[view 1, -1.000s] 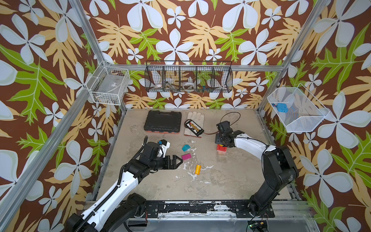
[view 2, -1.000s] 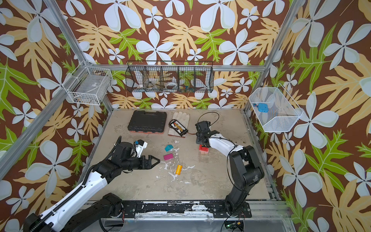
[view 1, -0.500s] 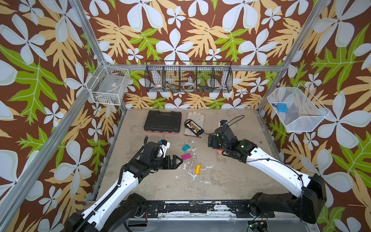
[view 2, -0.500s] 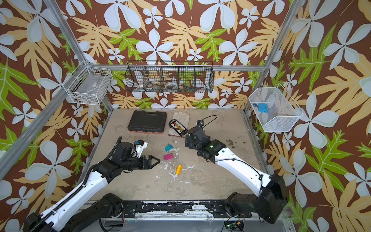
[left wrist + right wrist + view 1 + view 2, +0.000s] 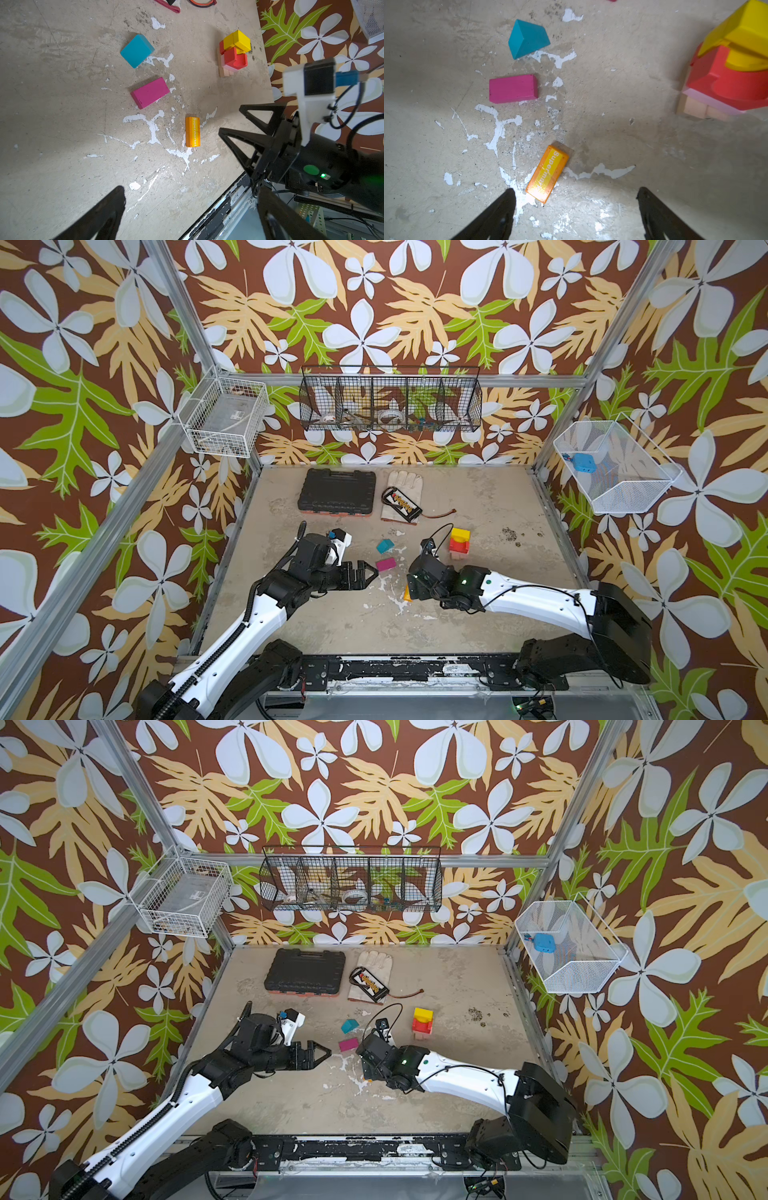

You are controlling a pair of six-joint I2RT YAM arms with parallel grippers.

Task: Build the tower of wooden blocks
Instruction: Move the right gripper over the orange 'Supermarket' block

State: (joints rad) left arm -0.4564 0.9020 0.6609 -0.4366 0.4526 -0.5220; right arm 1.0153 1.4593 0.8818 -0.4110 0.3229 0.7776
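Note:
The tower (image 5: 459, 545) (image 5: 422, 1024) stands right of centre: tan and pink low, red above, yellow on top (image 5: 726, 72). Loose wood blocks lie left of it: a teal block (image 5: 385, 546) (image 5: 527, 38), a magenta bar (image 5: 386, 564) (image 5: 512, 88), and an orange-yellow bar printed "Supermarket" (image 5: 192, 131) (image 5: 547, 174). My right gripper (image 5: 576, 192) (image 5: 230, 119) hangs open just over the orange-yellow bar, which lies just ahead of the jaws near one fingertip, untouched. My left gripper (image 5: 374, 569) (image 5: 191, 192) is open and empty, pointing at the magenta bar from the left.
A black tool case (image 5: 337, 491), a white glove (image 5: 405, 481) and a black battery pack (image 5: 401, 504) with its lead lie at the back. Wire baskets hang on the walls. The metal front rail (image 5: 395, 668) edges the table.
My right arm has swung away from the tower, forward and left, to hover over the orange-yellow bar, and its jaws have opened wider. The left arm has stayed put.

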